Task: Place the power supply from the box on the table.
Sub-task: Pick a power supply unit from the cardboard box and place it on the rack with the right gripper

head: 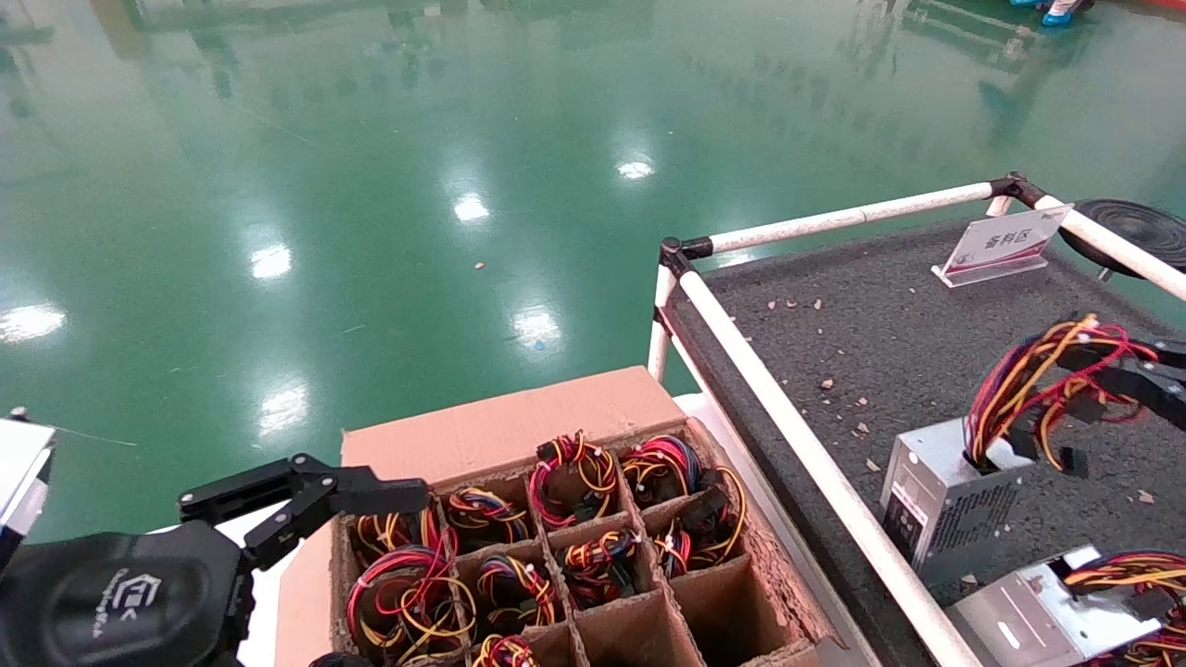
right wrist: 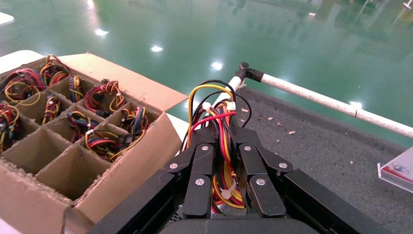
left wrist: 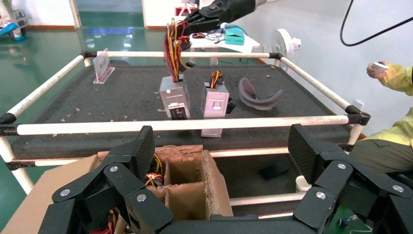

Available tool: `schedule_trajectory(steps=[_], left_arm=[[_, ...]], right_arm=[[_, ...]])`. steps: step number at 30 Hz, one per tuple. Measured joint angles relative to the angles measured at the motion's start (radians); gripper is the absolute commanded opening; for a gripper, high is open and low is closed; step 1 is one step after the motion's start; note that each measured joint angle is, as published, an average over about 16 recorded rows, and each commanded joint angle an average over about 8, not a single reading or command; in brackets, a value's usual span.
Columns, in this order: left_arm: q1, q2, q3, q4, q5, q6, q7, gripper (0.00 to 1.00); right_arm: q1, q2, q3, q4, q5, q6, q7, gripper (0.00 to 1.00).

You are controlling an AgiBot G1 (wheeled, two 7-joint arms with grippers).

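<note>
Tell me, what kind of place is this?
Probably a factory or workshop floor: a glossy green floor, a box with dividers holding wired power supplies, and a railed table where more units stand.

White sign card (head: 1001, 243) standing on the table (head: 889, 352): dark characters printed, too small to read. Logo on left wrist housing (head: 120, 597): white emblem with lettering, not legible. Labels on power supply (head: 945, 500): unreadable.
</note>
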Motion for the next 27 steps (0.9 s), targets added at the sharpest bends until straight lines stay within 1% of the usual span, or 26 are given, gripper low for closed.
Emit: schedule_trajectory(steps=[13,25,26,27], left_arm=[[0.000,0.000,0.000,0.000,0.000,0.000,0.000,1.00],[0.000,0.000,0.000,0.000,0.000,0.000,0.000,1.00],[0.000,0.000,0.000,0.000,0.000,0.000,0.000,1.00],[0.000,0.000,0.000,0.000,0.000,0.000,0.000,1.00]], right_arm=[[-0.081,0.054,-0.039,0.061,0.082,0.000,0.008,0.00],[-0.142,0.083,-0.081,0.070,0.136,0.004,-0.001,0.00],[-0.145,0.084,-0.084,0.067,0.138,0.005,-0.002,0.02],[-0.148,0.085,-0.087,0.065,0.141,0.005,-0.004,0.08]])
